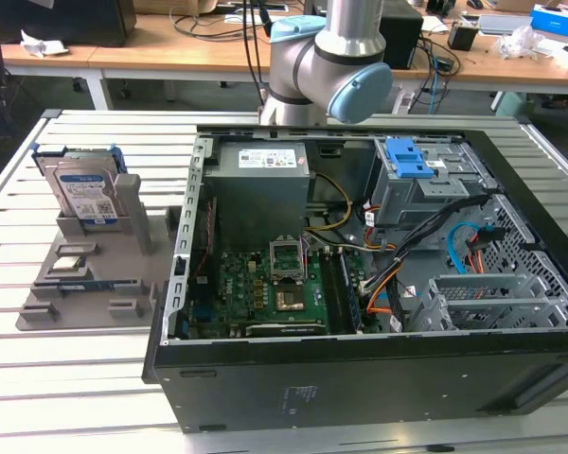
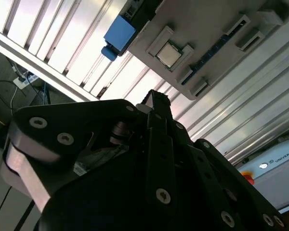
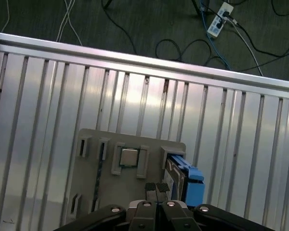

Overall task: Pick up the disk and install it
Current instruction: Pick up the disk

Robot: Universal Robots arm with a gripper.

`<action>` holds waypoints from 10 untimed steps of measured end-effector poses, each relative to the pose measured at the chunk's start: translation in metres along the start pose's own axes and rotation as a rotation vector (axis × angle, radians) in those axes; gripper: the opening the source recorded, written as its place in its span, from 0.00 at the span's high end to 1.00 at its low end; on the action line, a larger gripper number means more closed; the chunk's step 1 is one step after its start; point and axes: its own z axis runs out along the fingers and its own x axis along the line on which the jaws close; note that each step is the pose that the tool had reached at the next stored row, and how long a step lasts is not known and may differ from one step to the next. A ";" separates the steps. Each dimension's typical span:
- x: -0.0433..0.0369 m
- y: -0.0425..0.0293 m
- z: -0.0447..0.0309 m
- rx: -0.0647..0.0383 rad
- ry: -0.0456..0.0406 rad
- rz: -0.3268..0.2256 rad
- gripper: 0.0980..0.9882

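Disk sits upright in grey holder, exterior view's left; claw clenched on nothing, hovering near it.

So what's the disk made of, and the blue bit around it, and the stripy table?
The disk looks like metal: silver-grey and a little shiny, with a paper-looking white-and-blue label. The blue carrier on its sides looks like plastic: bright, even colour, dull finish. The table looks like aluminium or similar metal: pale silver ribbed slats that catch the light.
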 end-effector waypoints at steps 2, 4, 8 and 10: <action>0.0000 0.0000 0.0000 0.000 0.0001 -0.002 0.99; 0.0000 0.0000 0.0000 0.000 0.0001 0.000 0.99; 0.0000 0.0000 0.0003 0.001 -0.0024 0.068 0.99; 0.0000 0.0000 0.0007 0.003 -0.0045 0.118 0.99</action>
